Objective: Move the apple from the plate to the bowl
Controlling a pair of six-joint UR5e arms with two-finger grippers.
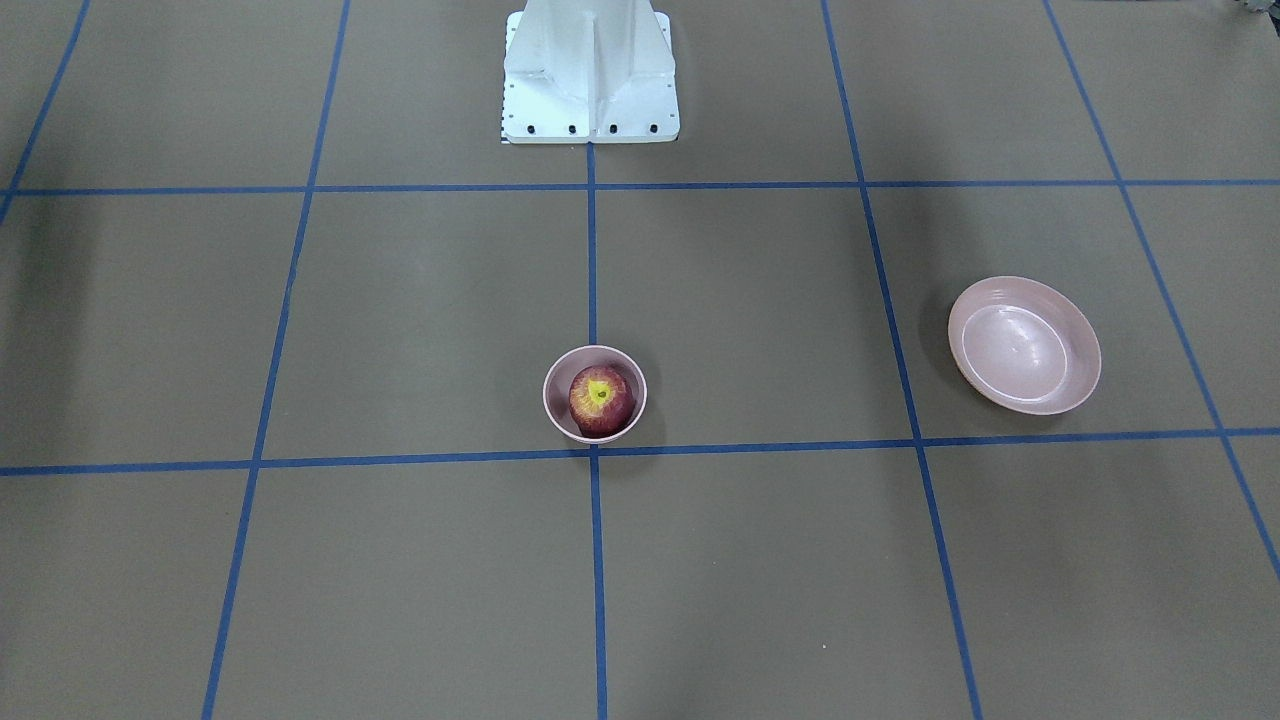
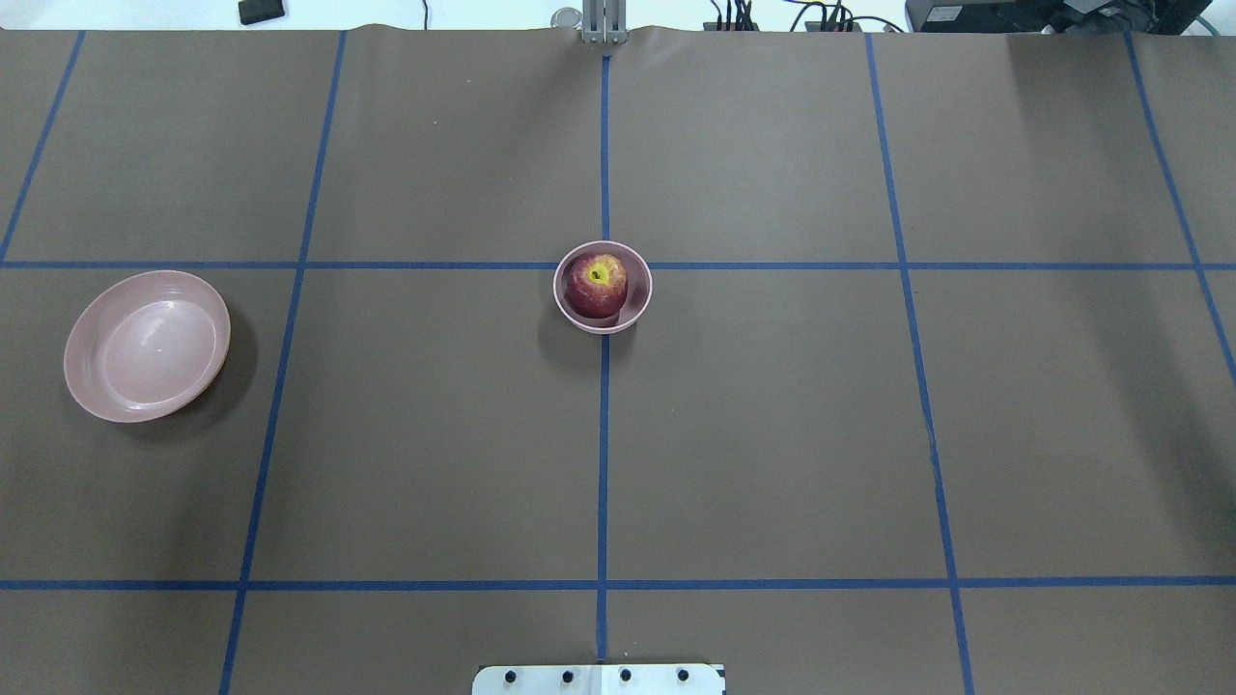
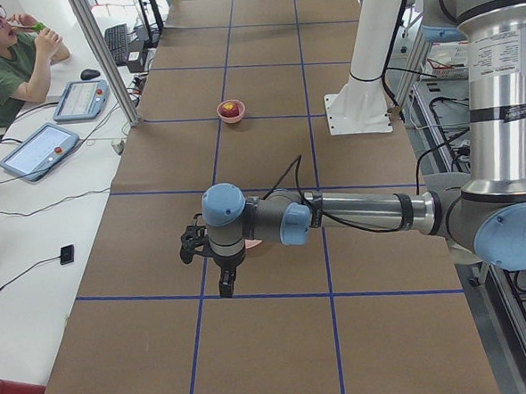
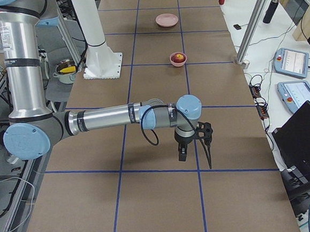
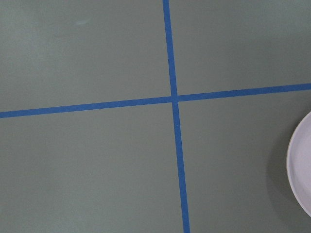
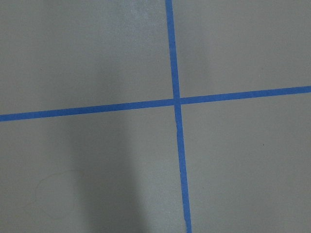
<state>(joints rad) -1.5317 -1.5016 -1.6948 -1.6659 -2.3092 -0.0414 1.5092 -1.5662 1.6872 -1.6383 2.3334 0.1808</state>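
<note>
The left pincer (image 3: 225, 289) hangs over the brown paper-covered surface (image 2: 772, 434), close by the wide, shallow pale pink plate (image 2: 145, 347); its opening cannot be told. The right pincer (image 4: 183, 155) hangs near the far end, its opening equally unclear. The round dark red apple (image 2: 596, 285) sits in the small, deep pale pink bowl (image 2: 641, 294) at the surface's middle, well apart from the plate, with a blue tape line (image 2: 280, 386) running between them. A white pedestal (image 1: 590, 80) stands behind the bowl.
</note>
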